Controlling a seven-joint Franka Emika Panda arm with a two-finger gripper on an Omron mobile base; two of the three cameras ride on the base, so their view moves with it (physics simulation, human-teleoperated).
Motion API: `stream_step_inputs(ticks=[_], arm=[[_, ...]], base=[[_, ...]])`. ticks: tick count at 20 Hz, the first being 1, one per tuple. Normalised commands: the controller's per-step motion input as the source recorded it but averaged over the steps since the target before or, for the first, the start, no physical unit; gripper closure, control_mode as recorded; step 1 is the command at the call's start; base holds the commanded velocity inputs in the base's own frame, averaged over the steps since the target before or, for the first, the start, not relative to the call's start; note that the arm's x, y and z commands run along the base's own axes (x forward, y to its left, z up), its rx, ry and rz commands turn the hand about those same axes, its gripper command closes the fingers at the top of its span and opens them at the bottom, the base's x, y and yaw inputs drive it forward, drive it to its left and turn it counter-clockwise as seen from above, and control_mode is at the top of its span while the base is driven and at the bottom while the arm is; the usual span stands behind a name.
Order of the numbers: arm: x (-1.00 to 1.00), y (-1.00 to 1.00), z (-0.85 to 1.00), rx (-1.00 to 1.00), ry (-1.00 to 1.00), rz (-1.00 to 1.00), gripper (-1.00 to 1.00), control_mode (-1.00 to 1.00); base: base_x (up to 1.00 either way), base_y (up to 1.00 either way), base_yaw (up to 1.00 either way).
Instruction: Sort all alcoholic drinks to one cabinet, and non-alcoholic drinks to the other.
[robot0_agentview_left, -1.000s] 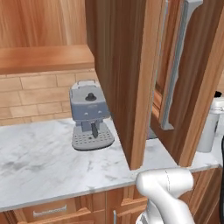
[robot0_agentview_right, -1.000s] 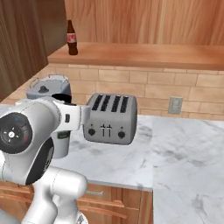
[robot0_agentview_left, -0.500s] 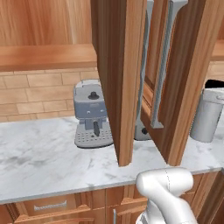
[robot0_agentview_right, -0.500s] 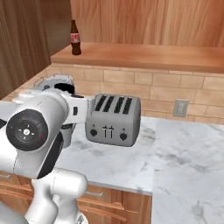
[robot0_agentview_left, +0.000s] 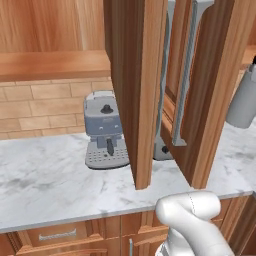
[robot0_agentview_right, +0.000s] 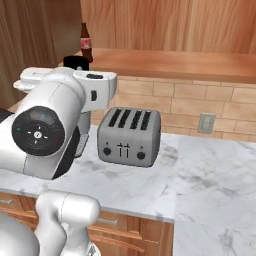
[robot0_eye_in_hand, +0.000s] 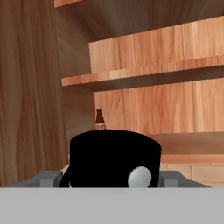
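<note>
Cola bottle (robot0_agentview_right: 85, 44), slim brown glass, upright on wooden shelf (robot0_agentview_right: 190, 62); fingers probably spread, hidden.

Cabinets (robot0_agentview_left: 145, 75): warm reddish wood grain, matt. Counter (robot0_agentview_left: 50, 180): polished grey-white marble. Toaster (robot0_agentview_right: 129, 136): brushed metal. Cola bottle (robot0_agentview_right: 85, 44): dark, glossy.

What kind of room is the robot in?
It looks like a kitchen. There is a grey coffee machine and a silver toaster on a marble counter, with wooden cabinets above and a small cola bottle on a shelf.
</note>
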Motion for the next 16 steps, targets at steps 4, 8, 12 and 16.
stream_step_inputs(ticks=[4, 8, 12, 16], arm=[[0.31, -0.11, 0.25, 0.0, -0.23, 0.0, 1.0, -1.0], [0.68, 0.0, 0.25, 0.0, -0.24, 0.0, 1.0, -1.0], [0.69, 0.0, 0.34, 0.0, -0.23, 0.0, 1.0, -1.0], [0.57, 0.0, 0.31, 0.0, -0.11, 0.0, 1.0, -1.0]], base=[[0.0, 0.0, 0.0], [0.0, 0.0, 0.0], [0.0, 0.0, 0.0], [0.0, 0.0, 0.0]])
